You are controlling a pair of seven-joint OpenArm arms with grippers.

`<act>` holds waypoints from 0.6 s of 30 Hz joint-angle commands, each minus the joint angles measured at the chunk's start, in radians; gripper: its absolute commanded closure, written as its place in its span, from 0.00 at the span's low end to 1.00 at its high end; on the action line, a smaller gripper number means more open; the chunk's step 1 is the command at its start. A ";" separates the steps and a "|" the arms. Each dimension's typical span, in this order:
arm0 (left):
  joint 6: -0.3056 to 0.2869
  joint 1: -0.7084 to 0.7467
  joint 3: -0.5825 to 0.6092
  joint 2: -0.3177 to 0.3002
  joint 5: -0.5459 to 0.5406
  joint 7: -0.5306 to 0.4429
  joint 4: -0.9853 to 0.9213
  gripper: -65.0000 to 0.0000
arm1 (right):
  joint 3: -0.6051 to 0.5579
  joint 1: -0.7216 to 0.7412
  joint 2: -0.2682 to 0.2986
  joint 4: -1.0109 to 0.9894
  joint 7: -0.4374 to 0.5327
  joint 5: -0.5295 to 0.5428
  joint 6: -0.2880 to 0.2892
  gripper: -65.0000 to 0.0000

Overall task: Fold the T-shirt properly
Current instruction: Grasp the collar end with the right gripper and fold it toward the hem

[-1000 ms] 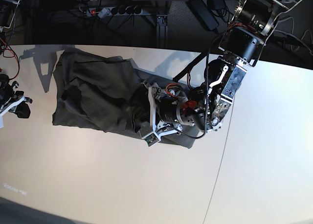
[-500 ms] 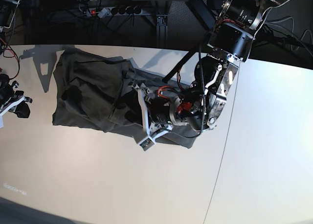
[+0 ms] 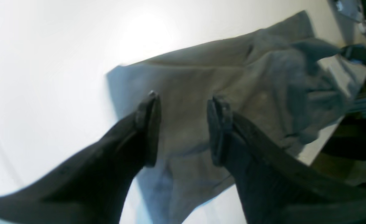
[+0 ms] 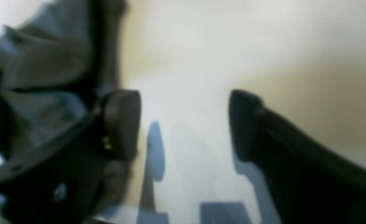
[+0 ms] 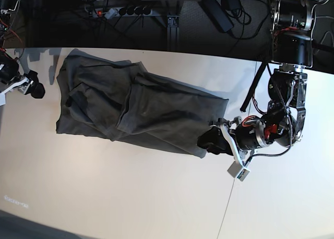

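Observation:
The dark olive-grey T-shirt [image 5: 130, 108] lies stretched out on the white table [image 5: 130, 197], bunched in folds at its left half and flatter toward the right. My left gripper [image 5: 209, 141] hovers at the shirt's lower right corner. In the left wrist view the left gripper [image 3: 184, 102] is open, its dark fingers [image 3: 148, 124] apart over the T-shirt [image 3: 232, 68] with no cloth pinched between them. My right gripper [image 5: 28, 86] sits off the shirt's left edge. In the right wrist view the right gripper [image 4: 183, 99] is wide open over bare table, with the T-shirt [image 4: 30, 71] to its left.
A seam [image 5: 232, 176] runs down the tabletop just right of the shirt. Behind the table's far edge is a dark area with cables and a power strip [image 5: 117, 11]. The left arm's upright column [image 5: 291, 35] stands at the back right.
My left arm has drawn back to the right from the shirt's middle to its right corner, and the cloth there now lies stretched out. My right gripper moved toward the far left and opened.

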 commanded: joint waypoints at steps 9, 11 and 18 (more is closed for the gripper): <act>-0.001 -0.024 -0.004 -0.016 -0.018 -0.019 0.018 0.62 | -0.143 0.042 -0.041 0.016 -0.015 0.045 0.055 0.32; -0.001 -0.024 -0.004 -0.016 -0.018 -0.020 0.018 0.62 | -0.175 0.042 -0.055 0.016 -0.015 0.045 0.055 0.32; -0.001 -0.024 -0.004 -0.016 -0.017 -0.020 0.018 0.62 | -0.237 0.042 -0.072 0.016 -0.015 0.045 0.055 0.32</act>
